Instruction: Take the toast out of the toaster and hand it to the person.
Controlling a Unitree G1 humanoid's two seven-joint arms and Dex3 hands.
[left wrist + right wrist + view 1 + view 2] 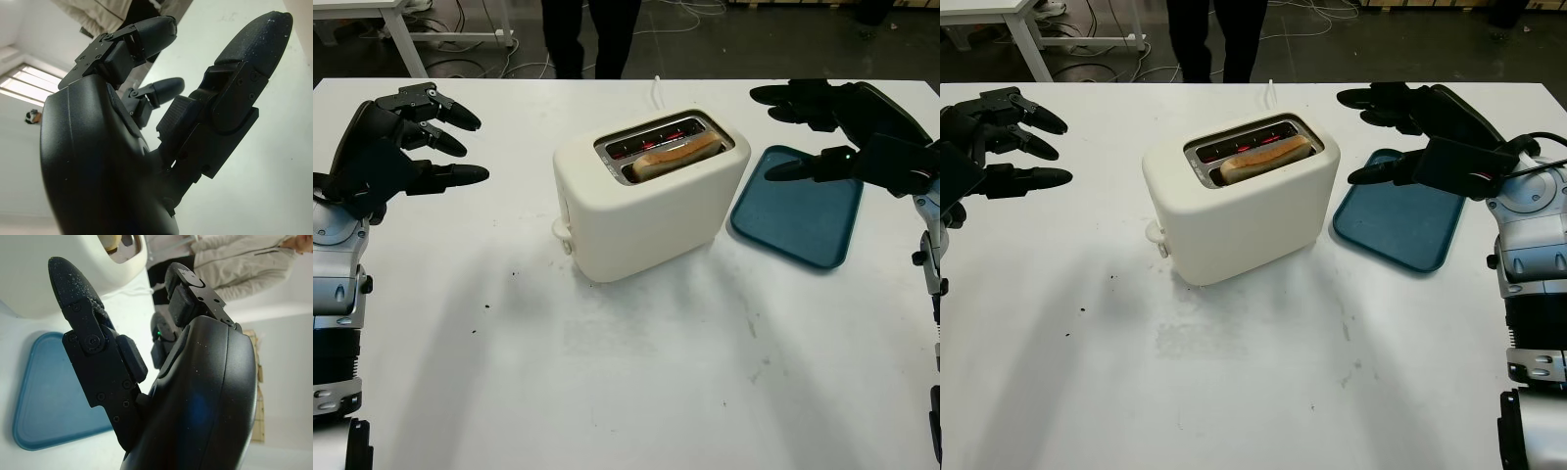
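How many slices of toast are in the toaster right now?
1. The toast sticks up from the near slot of the toaster. The far slot shows glowing elements and no slice, though its depths are hidden.

Both robot hands, the left hand [396,147] and the right hand [847,132], are matte black with rounded fingertips and small screws along the finger links. Silver-grey forearms [1538,250] carry black cables. The person [230,257] wears a beige jacket and dark trousers.
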